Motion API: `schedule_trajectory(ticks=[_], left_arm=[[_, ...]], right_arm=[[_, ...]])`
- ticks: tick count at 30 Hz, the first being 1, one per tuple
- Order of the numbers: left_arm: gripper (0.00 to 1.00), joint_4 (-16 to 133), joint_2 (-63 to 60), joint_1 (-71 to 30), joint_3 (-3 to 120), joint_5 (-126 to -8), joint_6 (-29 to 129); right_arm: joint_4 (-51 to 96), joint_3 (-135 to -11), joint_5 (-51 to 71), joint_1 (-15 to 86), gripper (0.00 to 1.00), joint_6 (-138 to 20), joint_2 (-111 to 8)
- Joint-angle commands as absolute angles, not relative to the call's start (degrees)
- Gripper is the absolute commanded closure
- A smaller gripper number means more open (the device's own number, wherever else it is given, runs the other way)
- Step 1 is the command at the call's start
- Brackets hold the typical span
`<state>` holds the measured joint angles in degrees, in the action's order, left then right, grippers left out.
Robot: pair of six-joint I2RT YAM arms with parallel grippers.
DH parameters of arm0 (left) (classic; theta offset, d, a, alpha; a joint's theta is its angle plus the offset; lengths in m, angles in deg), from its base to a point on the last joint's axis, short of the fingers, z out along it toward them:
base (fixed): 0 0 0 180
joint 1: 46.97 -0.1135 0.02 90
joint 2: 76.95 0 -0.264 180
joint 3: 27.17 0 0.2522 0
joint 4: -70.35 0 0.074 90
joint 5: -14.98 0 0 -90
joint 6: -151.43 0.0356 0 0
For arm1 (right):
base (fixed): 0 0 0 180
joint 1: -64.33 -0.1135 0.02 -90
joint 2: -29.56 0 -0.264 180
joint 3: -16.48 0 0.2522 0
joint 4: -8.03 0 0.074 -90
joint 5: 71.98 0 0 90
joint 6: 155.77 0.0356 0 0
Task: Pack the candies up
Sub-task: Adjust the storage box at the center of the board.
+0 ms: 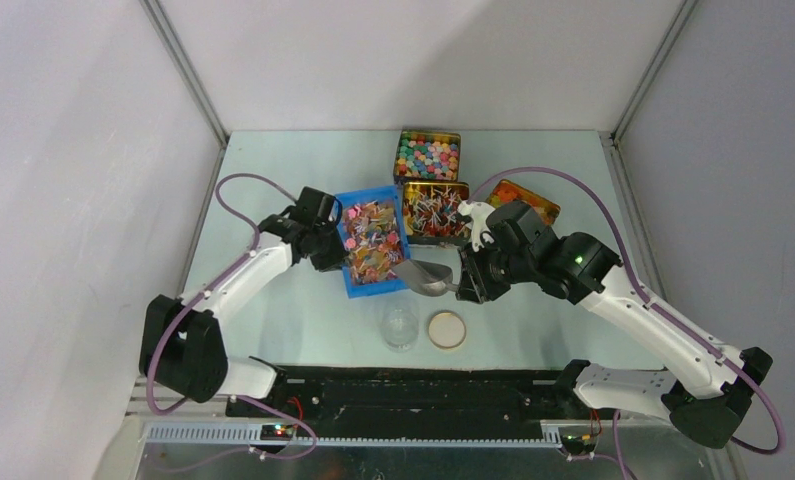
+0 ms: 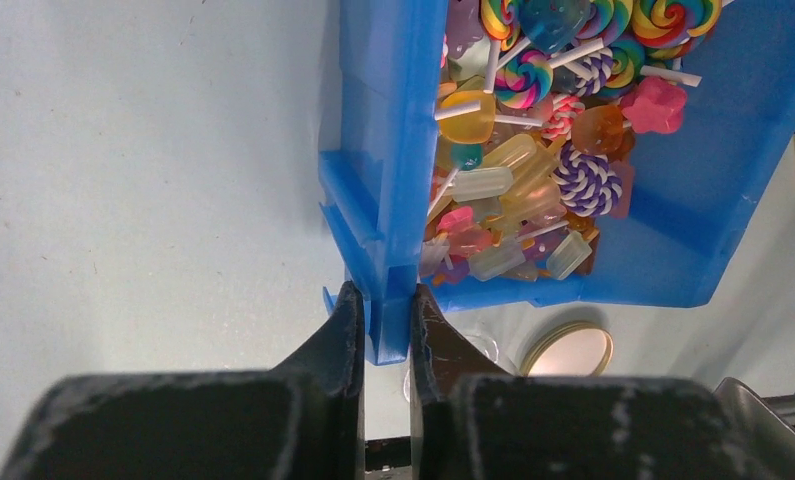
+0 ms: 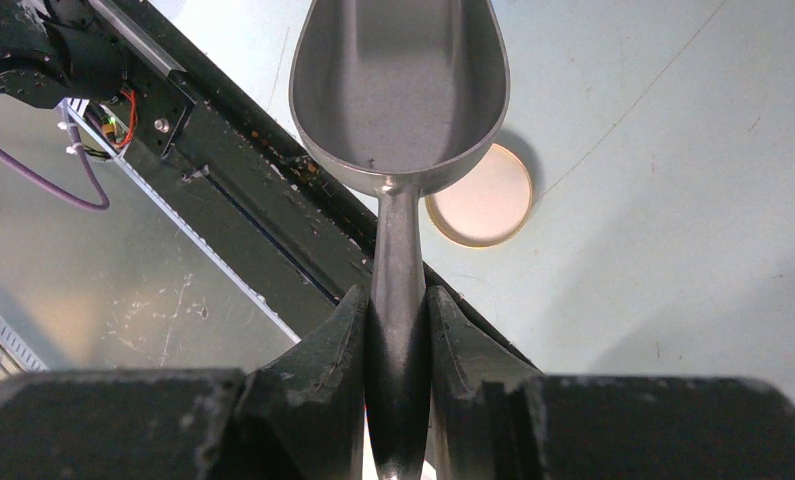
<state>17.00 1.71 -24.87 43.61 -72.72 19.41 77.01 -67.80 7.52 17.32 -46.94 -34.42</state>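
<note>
Blue plastic bin (image 2: 388,150) of small orange, pink, purple and white candies (image 2: 533,180), wall pinched in left claw (image 2: 385,330), probably for steadying; empty grey metal scoop (image 3: 398,90), handle clamped in right claw (image 3: 395,330), just beside bin's near corner, seemingly for scooping.

A: The scoop (image 3: 398,90) is bare metal, smooth, with a dull satin sheen.
B: The bin (image 2: 393,150) is smooth blue plastic, faintly glossy. The right gripper (image 3: 397,300) shows matt black fingers (image 3: 338,345), scuffed pale at the edges. The table (image 2: 123,200) is matt and lightly marked.
</note>
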Motion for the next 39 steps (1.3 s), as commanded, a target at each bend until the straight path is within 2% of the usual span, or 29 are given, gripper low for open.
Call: schedule_trajectory(ticks=[1, 23, 39], left_arm=[[1.0, 19.9, 2.66, -21.66, 44.21, -71.86, 18.15], [1.0, 21.13, -2.9, -13.18, 37.69, -72.28, 4.52], [1.0, 21.47, -6.69, -12.05, 34.69, -72.54, 1.24]], right_arm=[[74.87, -68.12, 7.43, 17.53, 1.0, -47.73, -34.21], [75.4, -68.21, 8.99, 17.24, 1.0, -51.12, -35.51], [79.23, -74.03, 14.04, 13.07, 1.0, -52.61, -43.71]])
